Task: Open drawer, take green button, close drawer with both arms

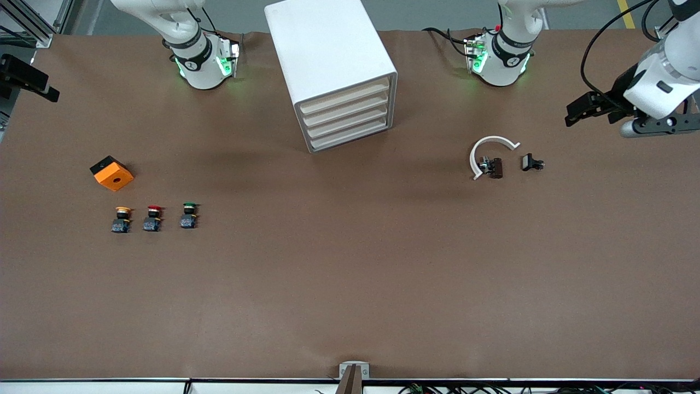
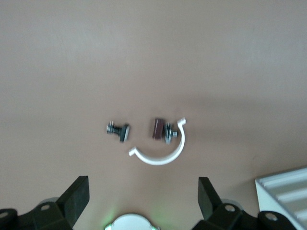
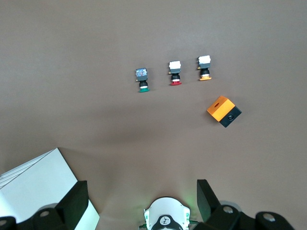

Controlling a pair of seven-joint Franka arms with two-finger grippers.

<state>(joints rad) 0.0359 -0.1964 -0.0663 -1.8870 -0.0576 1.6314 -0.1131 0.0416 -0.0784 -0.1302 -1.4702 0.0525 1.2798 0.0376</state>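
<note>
Right now both end effectors hang spread and empty: left end effector (image 2: 144, 201), right end effector (image 3: 141, 201). I'd square one to a shut drawer (image 1: 350, 112) front first; the button (image 1: 188, 215) waits on the counter (image 1: 350, 273) beside the red-capped button (image 1: 152, 218).

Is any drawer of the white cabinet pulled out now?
No, all four drawer fronts of the white cabinet sit flush in the front view.

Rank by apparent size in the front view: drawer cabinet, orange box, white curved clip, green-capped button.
1. drawer cabinet, by far the largest.
2. white curved clip and orange box: too alike to rank.
3. green-capped button, smallest.
</note>
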